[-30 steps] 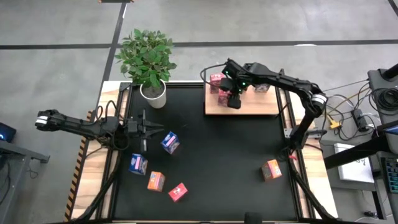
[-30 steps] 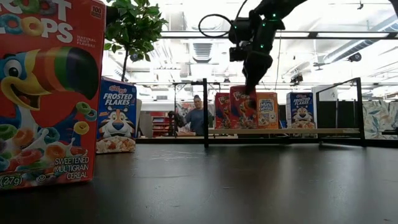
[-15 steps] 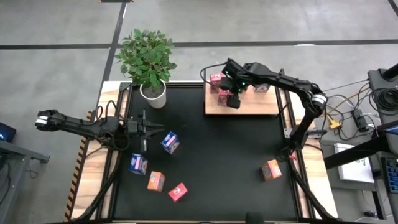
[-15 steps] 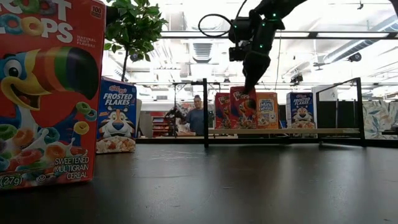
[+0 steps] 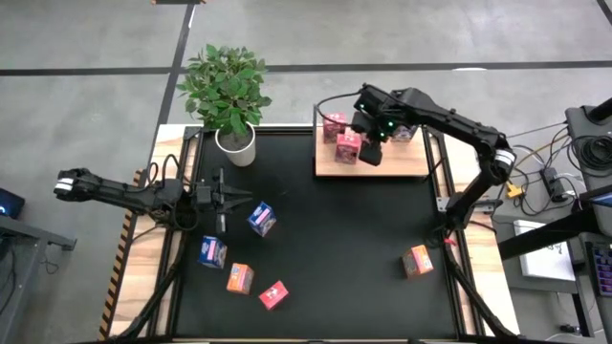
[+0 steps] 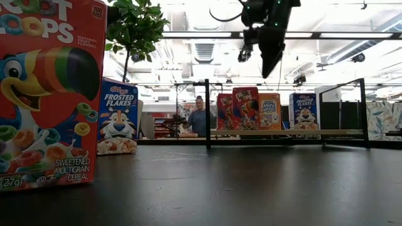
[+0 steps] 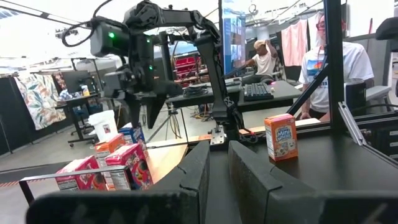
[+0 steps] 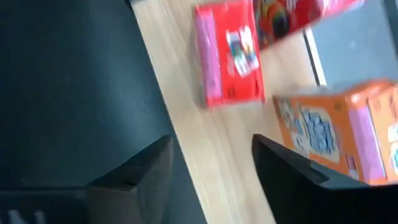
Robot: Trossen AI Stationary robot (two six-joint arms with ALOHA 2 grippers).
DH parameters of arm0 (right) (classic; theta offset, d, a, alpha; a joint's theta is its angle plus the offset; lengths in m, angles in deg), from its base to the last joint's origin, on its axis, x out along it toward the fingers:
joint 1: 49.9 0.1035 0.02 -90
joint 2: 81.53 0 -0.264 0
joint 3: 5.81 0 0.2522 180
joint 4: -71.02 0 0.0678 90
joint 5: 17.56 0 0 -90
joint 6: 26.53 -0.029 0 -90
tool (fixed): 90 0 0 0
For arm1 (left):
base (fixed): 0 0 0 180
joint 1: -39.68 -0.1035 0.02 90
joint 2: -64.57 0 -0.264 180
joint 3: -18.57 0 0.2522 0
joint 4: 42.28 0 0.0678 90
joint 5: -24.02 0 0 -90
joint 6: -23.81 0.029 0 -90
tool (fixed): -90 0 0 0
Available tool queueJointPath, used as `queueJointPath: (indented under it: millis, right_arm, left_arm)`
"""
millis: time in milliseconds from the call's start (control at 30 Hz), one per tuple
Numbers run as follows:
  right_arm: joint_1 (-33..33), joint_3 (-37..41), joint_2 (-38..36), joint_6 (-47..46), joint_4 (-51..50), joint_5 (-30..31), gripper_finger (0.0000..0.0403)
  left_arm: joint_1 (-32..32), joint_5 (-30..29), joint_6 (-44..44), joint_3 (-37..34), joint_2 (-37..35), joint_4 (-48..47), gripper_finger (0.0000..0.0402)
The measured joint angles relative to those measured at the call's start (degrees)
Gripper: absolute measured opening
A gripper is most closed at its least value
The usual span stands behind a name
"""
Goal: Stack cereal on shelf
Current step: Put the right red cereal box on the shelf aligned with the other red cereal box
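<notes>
My right gripper (image 5: pixel 371 153) (image 8: pixel 208 177) hangs open above the light-wood shelf (image 5: pixel 402 164), touching nothing. Right beside it a red cereal box (image 5: pixel 348 145) (image 8: pixel 229 53) stands on the board. A second red box (image 5: pixel 334 123), an orange box (image 6: pixel 270 111) and a blue box (image 6: pixel 304 112) stand on the shelf too. On the black table lie two blue boxes (image 5: pixel 261 218) (image 5: pixel 212 252), two orange boxes (image 5: pixel 239 278) (image 5: pixel 417 260) and a red one (image 5: pixel 273 294). My left gripper (image 5: pixel 229 198) (image 7: pixel 217 165) waits open, low over the table's left side.
A potted plant (image 5: pixel 229 96) stands at the table's far-left corner. Thin black posts (image 6: pixel 207 113) rise at the shelf's ends. Cables and gear lie beyond the right edge. People (image 7: pixel 336 62) sit in the room behind. The table's middle (image 5: pixel 335 239) is bare.
My right gripper has let go of the red box it was on, risen well above the shelf and shifted slightly toward the table's right edge. That red box stays standing on the board. The left arm has kept still.
</notes>
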Motion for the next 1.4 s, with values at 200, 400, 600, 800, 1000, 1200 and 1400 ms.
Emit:
queueJointPath:
  millis: [200,400,600,800,1000,1200,1400]
  right_arm:
    - [-0.07,5.47,-0.06,-0.52,5.32,4.86,0.0101]
    - [-0.37,9.76,0.00,1.57,13.71,6.67,0.0022]
    - [-0.37,9.83,0.10,3.21,18.35,7.73,0.0009]
    - [-0.37,9.83,0.10,3.64,20.85,7.73,0.0009]
    - [-0.35,9.85,0.13,2.47,20.76,7.65,0.0009]
    - [-0.35,10.68,0.13,1.72,20.35,7.65,0.0009]
    - [-0.35,13.89,0.16,1.74,22.05,7.67,0.0009]
  left_arm:
    - [0.00,0.00,0.00,0.00,0.00,-0.03,0.0045]
    - [0.00,-0.02,0.00,0.00,0.00,-0.03,0.0045]
    - [0.00,-0.02,0.00,0.00,0.00,-0.01,0.0045]
    - [0.00,-0.02,0.00,0.00,0.00,-0.01,0.0045]
    - [0.00,0.00,0.00,0.00,0.00,-0.01,0.0045]
    - [0.00,-0.01,-0.02,0.00,0.00,-0.01,0.0045]
    - [0.00,0.00,0.00,0.00,0.00,-0.01,0.0045]
